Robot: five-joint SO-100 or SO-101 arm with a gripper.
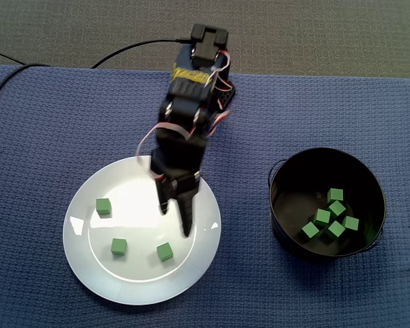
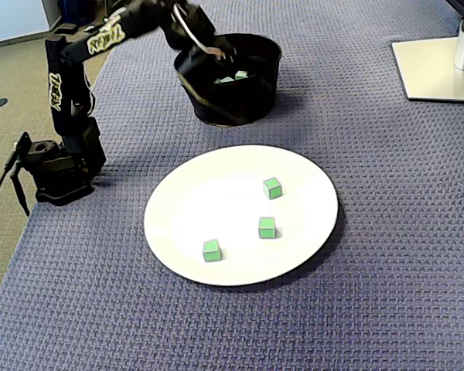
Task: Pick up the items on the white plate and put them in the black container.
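We see a blue-clothed table (image 1: pixel 55 137); directly on it: white plate (image 1: pixel 76 240), black container (image 1: pixel 281 208), arm base (image 2: pixel 58 176) & a white stand foot (image 2: pixel 437 66)

Likely an office, monitor-style stand base (image 2: pixel 437 68), carpeted floor (image 2: pixel 15 73), blue woven cloth (image 2: pixel 394 270) as work surface

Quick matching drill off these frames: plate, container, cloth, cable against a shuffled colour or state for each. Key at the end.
Column one
1. white plate
2. black container
3. cloth
4. cable

Column two
A. blue, woven
B. thin, black, leads away from the arm
C. holds three green cubes, spread apart
D. holds bunched green cubes

Pairs: 1-C; 2-D; 3-A; 4-B
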